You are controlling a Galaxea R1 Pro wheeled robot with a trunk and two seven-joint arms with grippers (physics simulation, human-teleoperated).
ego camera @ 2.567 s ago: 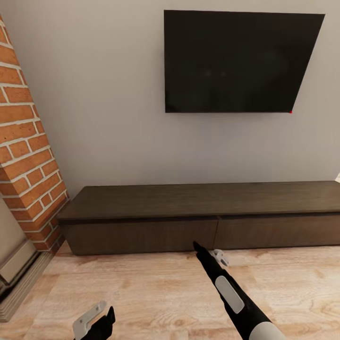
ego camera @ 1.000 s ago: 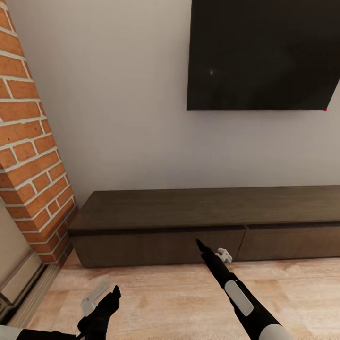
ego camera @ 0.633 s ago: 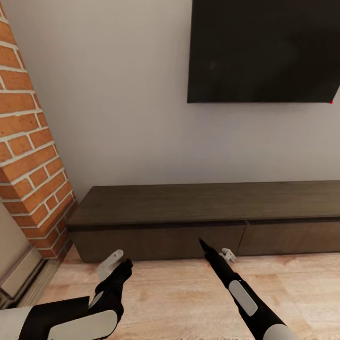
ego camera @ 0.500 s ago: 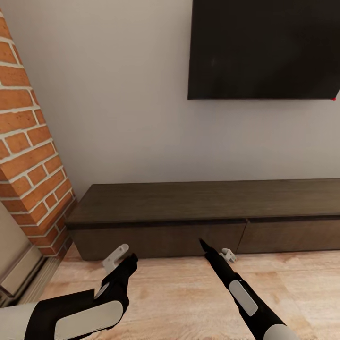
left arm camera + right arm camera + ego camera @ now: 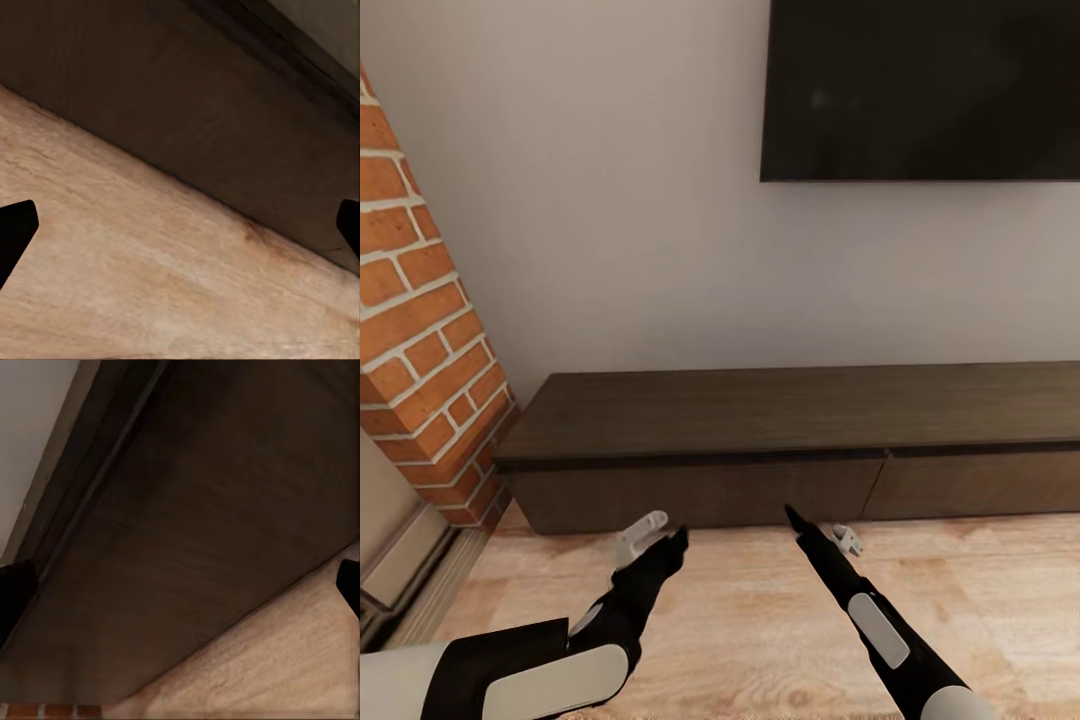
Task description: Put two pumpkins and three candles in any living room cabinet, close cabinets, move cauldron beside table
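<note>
We saw one cabinet (image 5: 800,440) spanning 9 to 3 o'clock against the wall, its two drawer fronts flush. Bare wood floor (image 5: 760,610) lay before it. Our left gripper (image 5: 655,535) at 7 and right gripper (image 5: 822,528) at 5 hovered just beside the fronts, both spread wide and empty.
</note>
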